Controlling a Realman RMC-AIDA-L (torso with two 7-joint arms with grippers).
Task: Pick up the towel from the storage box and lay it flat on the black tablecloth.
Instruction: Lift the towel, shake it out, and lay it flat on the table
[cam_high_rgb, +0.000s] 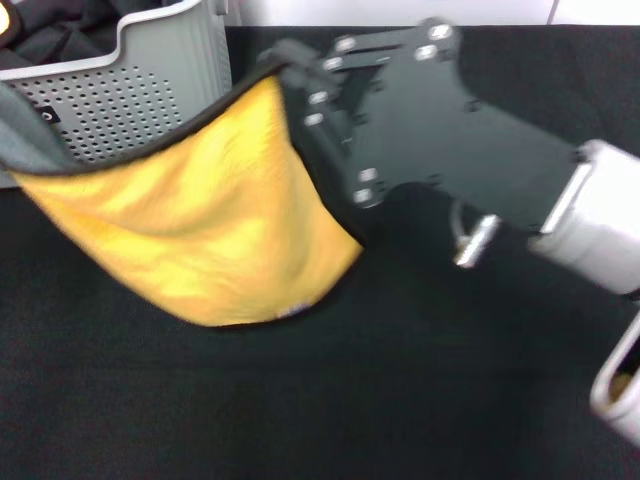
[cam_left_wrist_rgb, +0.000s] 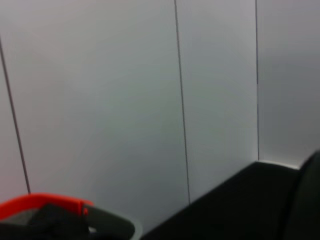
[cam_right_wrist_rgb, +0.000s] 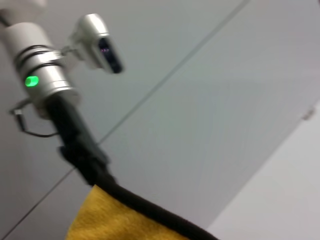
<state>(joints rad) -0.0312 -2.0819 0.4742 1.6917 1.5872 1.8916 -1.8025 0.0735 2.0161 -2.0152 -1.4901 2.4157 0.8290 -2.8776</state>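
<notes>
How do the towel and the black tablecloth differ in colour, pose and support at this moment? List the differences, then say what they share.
1. Colour: the towel is yellow-orange with a black edge and grey reverse; the black tablecloth is plain black.
2. Pose: the towel hangs in a sagging curve; the tablecloth lies flat.
3. Support: the towel is held up at a corner by the right gripper; the tablecloth rests on the table.
4. Extent: the tablecloth is much wider.
Both are cloth.
</notes>
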